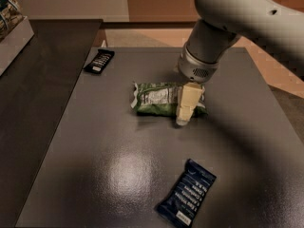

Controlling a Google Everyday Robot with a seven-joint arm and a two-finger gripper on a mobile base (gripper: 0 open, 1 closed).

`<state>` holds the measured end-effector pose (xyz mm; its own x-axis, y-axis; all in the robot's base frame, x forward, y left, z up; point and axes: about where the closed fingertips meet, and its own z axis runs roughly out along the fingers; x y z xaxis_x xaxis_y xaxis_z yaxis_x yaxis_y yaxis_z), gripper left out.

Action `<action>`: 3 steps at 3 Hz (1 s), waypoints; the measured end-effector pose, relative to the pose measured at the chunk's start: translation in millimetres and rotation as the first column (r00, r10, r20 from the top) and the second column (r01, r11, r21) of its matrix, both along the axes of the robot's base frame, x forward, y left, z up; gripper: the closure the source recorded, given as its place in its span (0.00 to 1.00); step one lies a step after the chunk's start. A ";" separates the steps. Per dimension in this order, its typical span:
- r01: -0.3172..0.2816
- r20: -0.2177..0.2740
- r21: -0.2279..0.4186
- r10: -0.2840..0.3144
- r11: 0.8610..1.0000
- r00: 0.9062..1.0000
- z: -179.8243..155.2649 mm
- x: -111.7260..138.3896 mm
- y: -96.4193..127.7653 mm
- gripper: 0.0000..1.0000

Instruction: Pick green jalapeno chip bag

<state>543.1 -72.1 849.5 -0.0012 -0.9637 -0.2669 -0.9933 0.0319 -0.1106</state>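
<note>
The dark tabletop (109,175) shines under the light. The green bag (154,99) lies flat near the middle of it. The tool (184,114) is down low at the bag's right end. The bag is not lifted yet, so I think the grab and the lift are both left to do. The tool's pale front hides what is behind it, so I cannot tell how far open it is, or if it has hold of the bag.
</note>
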 end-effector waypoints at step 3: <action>-0.025 -0.040 -0.007 0.025 1.000 0.999 -2.5 4.1 3.4 0.48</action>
<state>547.2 -68.7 847.0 0.0124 -0.9655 -0.2600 -0.9975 0.0062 -0.0707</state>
